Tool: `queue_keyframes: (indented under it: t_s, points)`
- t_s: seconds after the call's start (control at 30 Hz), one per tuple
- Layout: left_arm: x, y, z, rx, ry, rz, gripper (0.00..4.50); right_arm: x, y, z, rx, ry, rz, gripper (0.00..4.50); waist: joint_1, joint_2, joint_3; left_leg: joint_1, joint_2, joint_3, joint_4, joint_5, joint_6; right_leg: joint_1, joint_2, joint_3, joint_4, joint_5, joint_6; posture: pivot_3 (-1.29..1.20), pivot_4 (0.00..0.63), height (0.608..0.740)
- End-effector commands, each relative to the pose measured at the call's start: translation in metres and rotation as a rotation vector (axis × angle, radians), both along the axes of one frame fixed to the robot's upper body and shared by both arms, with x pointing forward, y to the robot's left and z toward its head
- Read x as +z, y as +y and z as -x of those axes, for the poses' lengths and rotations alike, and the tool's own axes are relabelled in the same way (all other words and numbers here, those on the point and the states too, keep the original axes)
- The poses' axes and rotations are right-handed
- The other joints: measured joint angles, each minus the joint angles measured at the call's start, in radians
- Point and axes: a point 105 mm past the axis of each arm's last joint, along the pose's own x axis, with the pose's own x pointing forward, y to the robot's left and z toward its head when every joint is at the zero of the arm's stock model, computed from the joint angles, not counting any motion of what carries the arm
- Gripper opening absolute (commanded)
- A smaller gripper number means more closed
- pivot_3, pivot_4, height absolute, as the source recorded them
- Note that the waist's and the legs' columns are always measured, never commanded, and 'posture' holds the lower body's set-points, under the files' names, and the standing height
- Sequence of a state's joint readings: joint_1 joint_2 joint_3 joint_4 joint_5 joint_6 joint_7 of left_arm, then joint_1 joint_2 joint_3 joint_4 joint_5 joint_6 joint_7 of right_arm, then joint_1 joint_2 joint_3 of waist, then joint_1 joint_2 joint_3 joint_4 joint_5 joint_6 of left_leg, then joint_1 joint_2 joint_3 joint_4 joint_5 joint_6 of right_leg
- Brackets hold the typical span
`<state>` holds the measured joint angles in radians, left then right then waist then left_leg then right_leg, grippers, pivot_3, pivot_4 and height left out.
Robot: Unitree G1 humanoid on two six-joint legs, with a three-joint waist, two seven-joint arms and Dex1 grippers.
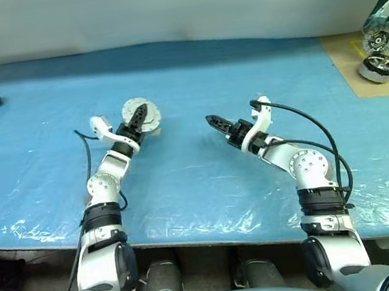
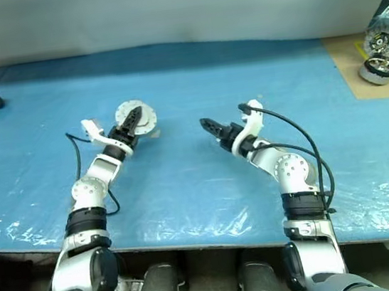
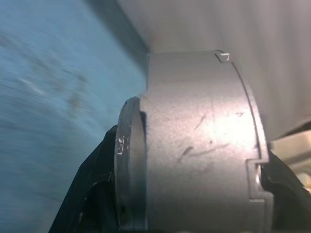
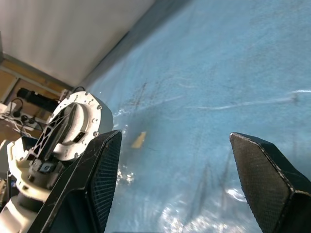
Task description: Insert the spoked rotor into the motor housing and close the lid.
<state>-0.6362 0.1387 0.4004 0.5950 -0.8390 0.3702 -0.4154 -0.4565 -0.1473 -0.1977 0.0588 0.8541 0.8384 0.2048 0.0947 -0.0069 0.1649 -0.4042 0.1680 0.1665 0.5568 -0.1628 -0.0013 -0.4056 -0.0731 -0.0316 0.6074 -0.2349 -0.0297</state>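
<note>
The motor housing (image 1: 140,116), lid closed over it, is held just above the blue table cover (image 1: 186,82), clamped across its flat faces between the black fingers of the left gripper (image 1: 142,116). Just to its right the right gripper (image 1: 214,121) hangs empty, fingers (image 4: 104,179) wide apart. Two other round motor parts (image 1: 378,54) sit on the brown board at the table's far right corner.

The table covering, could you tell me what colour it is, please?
Blue, with a glossy, wrinkled sheen; the table covering shows best in the left eye view.
</note>
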Motion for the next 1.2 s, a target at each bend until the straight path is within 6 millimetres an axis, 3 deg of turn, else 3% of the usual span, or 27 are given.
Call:
queue_keyframes:
  t_s: [0.03, 0.27, 0.47, 0.6, 0.67, 0.97, 1.07, 1.2]
  points:
    - [0.023, -0.001, -0.009, -0.015, -0.116, -0.008, 2.47, 0.021, 0.011, 0.009, 0.052, -0.106, 0.018, 3.75, 0.002, -0.001, 0.0, 0.0, 0.0, -0.001, 0.0, 0.0, 0.0, 0.0, 0.0, 0.0, 0.0, 0.0, 0.001, 0.0, 0.15, 0.74]
    - [0.015, -0.011, -0.023, -0.026, -0.073, -0.057, 2.47, 0.007, 0.018, 0.01, 0.034, -0.058, 0.012, 3.75, 0.004, -0.002, 0.001, -0.002, 0.0, -0.003, 0.003, 0.0, 0.0, 0.001, -0.001, -0.003, 0.001, 0.001, -0.001, 0.0, 0.15, 0.74]
    - [-0.004, -0.001, -0.029, 0.031, 0.019, -0.163, 2.47, 0.006, 0.021, 0.011, 0.049, -0.059, 0.03, 3.75, -0.001, -0.002, 0.001, -0.001, 0.002, -0.002, 0.005, 0.0, 0.001, 0.001, 0.0, -0.004, 0.001, 0.003, -0.004, 0.0, 0.15, 0.74]
    - [-0.015, 0.013, -0.03, 0.084, 0.076, -0.22, 3.82, 0.003, 0.024, 0.012, 0.058, -0.046, 0.031, 3.77, -0.002, -0.002, 0.001, 0.001, 0.003, -0.002, 0.004, 0.0, 0.001, 0.001, 0.0, -0.004, 0.002, 0.003, -0.004, 0.0, 0.15, 0.74]
    - [-0.011, 0.022, -0.03, 0.102, 0.056, -0.286, 4.46, 0.002, 0.025, 0.012, 0.063, -0.043, 0.026, 3.77, -0.002, -0.002, 0.001, 0.001, 0.003, -0.002, 0.005, 0.0, 0.001, 0.002, 0.0, -0.004, 0.002, 0.003, -0.004, 0.0, 0.15, 0.74]
    - [0.03, 0.069, -0.024, 0.208, -0.079, -0.395, 4.46, 0.002, 0.029, 0.014, 0.087, -0.064, 0.043, 3.77, 0.002, -0.002, 0.001, 0.001, 0.003, -0.002, 0.005, 0.0, 0.001, 0.002, -0.001, -0.004, 0.002, 0.003, -0.005, 0.0, 0.15, 0.74]
    - [0.039, 0.068, -0.014, 0.174, -0.15, -0.467, 4.46, 0.008, 0.024, 0.012, 0.064, -0.109, 0.069, 3.77, 0.001, -0.002, 0.001, 0.001, 0.003, -0.002, 0.005, 0.0, 0.001, 0.002, -0.001, -0.004, 0.002, 0.001, -0.008, 0.0, 0.15, 0.74]
    - [0.054, 0.043, 0.011, 0.097, -0.303, -0.619, 4.46, 0.016, -0.008, -0.003, -0.158, -0.26, 0.372, 3.77, 0.002, -0.002, 0.001, 0.0, 0.003, -0.002, 0.005, 0.0, 0.001, 0.002, -0.001, -0.005, 0.001, 0.001, -0.009, 0.0, 0.15, 0.74]
